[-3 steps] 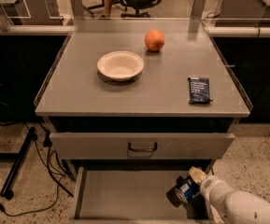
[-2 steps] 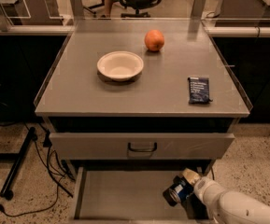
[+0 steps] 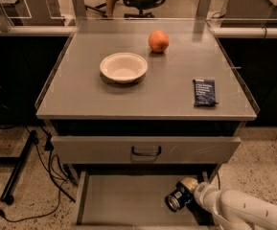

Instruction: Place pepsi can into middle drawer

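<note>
At the near right of the scene, a white arm reached in from the lower right corner, and its gripper sat over the right part of the open drawer. The gripper was pinched on the pepsi can, gripping it at the can's far right end. The can was small and blue with pale lettering on its side. It lay tilted, with one silver end turned toward the near left, so the round metal rim and dark centre faced the camera. It was inside the drawer's outline, close to the right wall; whether it touched the floor could not be told.

The drawer stood pulled out toward the camera as a shallow grey tray with a flat plain floor and low side walls. Just beyond it was a closed grey drawer front with a dark handle at its middle.

Farther back, on the grey tabletop, a flat dark-blue snack packet lay near the right edge. A pale bowl sat left of centre, well apart from the packet. An orange rested beyond the bowl, to its right, toward the far edge.

On the floor to the left, a black stand leg and cables lay beside the cabinet.
</note>
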